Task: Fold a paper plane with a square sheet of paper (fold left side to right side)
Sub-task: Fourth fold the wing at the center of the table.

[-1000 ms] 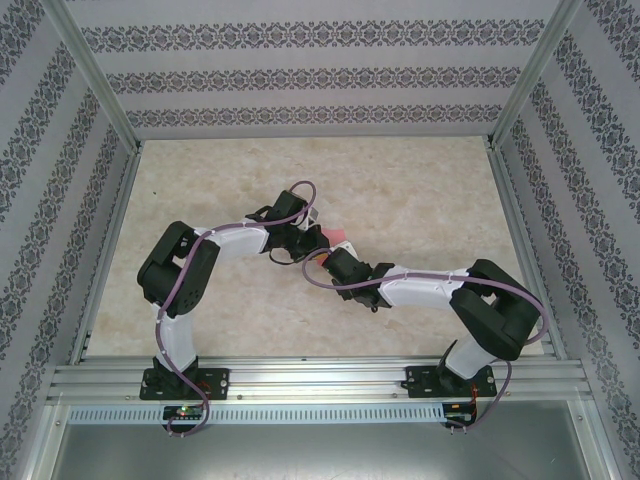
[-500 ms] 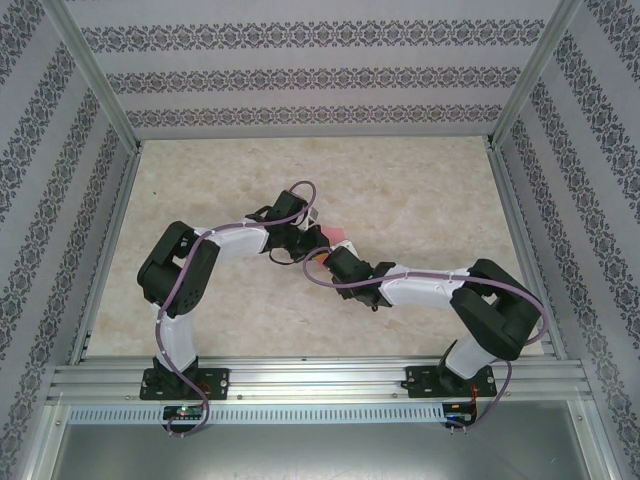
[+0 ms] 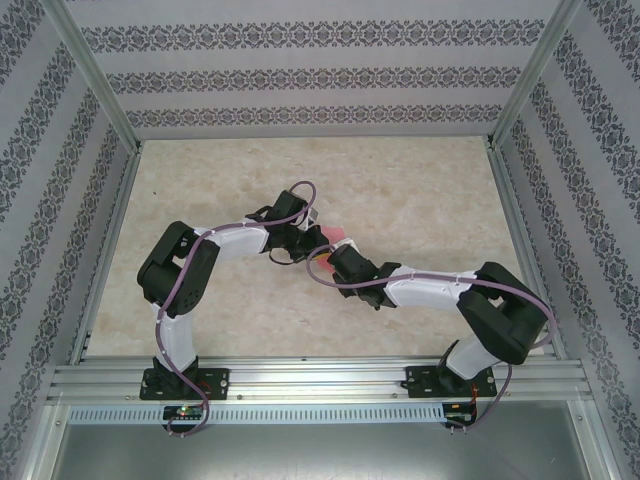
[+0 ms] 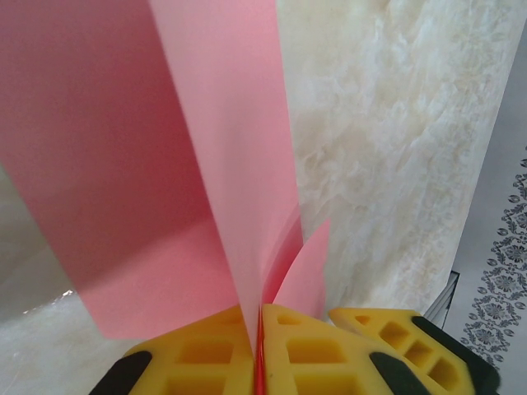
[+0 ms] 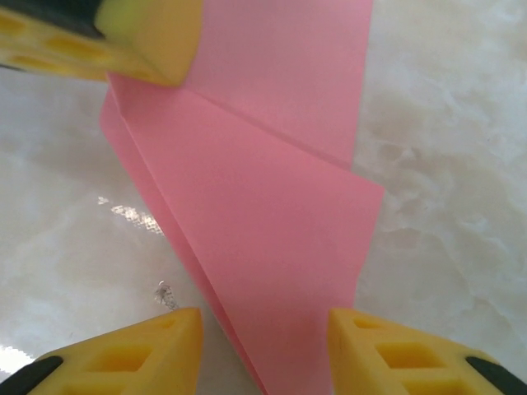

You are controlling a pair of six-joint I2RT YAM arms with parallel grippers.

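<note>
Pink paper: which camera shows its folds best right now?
Right wrist. The pink paper faces that camera, its diagonal layered edges clear between the open right gripper's fingers. Left wrist sees it edge-on and close, clamped in the left gripper. The top external view gives a small, distant pink patch.

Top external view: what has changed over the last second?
The right arm's elbow slid slightly right and toward the near edge, while the right gripper stayed at the paper, its fingers now apart on either side of it. Nothing was visibly taken hold of or let go. The left arm held its pose, with the left gripper pinching the paper.
</note>
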